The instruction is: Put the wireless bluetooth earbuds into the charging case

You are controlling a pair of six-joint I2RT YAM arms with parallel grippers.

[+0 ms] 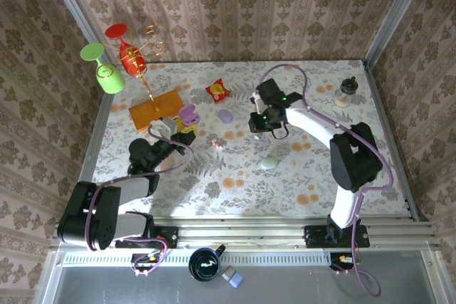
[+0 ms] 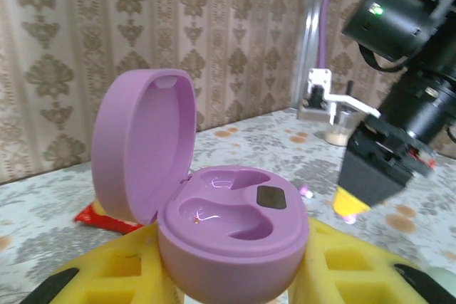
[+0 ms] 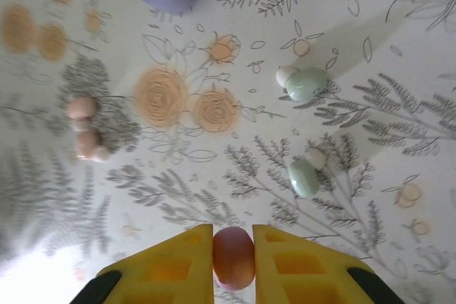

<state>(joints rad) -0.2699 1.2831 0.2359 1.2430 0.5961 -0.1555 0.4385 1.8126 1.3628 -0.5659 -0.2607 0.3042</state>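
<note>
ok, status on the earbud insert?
Left gripper shut on open purple case, wells empty. Right gripper shut on pink earbud, not yet at case. Green buds loose on table below it.

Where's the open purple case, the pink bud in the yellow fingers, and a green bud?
open purple case [image 2: 228,261], left wrist view, front of base
pink bud [image 3: 233,258], right wrist view, its middle
green bud [image 3: 308,84], right wrist view, green body

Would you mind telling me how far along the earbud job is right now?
Done: the purple case sits open in the left fingers, wells empty. In hand: the right fingers pinch one pink bud. Left: seat it; two more pink buds and two green buds lie on the table.
</note>
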